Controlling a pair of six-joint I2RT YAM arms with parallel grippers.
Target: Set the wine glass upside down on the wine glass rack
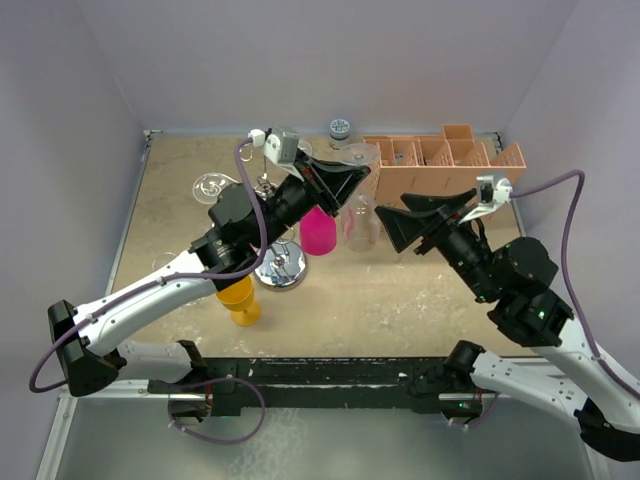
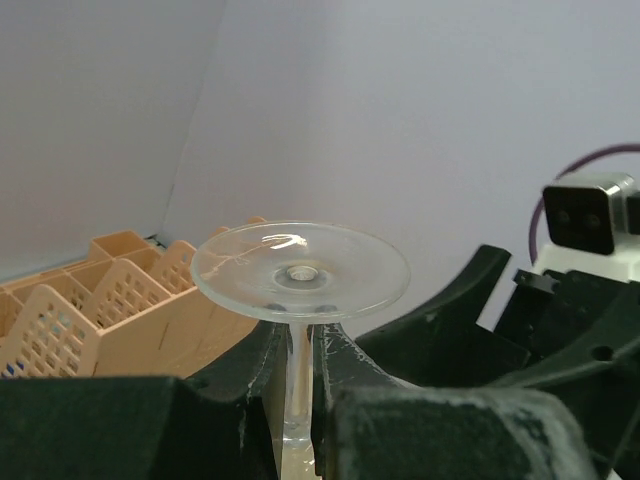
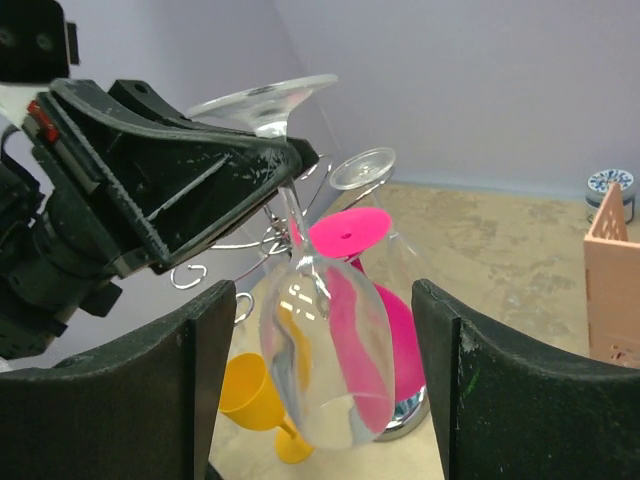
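A clear wine glass [image 1: 361, 222] hangs upside down in my left gripper [image 1: 350, 186], which is shut on its stem [image 2: 297, 368]. Its round foot [image 2: 300, 272] sits just above the fingers, and its bowl [image 3: 325, 365] hangs tilted, in the air. My right gripper [image 3: 322, 296] is open, with the bowl just ahead of its fingers [image 3: 470, 400] and not touching them. In the top view the right gripper [image 1: 392, 218] sits just right of the bowl. The silver wire rack [image 1: 280, 272] stands left of the glass, its curled arms [image 3: 200, 275] behind the bowl.
A pink glass [image 1: 318, 232] and another clear glass [image 1: 210, 187] hang upside down on the rack. A yellow goblet [image 1: 240, 300] sits on the table by the rack's base. An orange-pink slotted box [image 1: 440, 160] stands at the back right, a small lidded jar [image 1: 340, 128] beside it.
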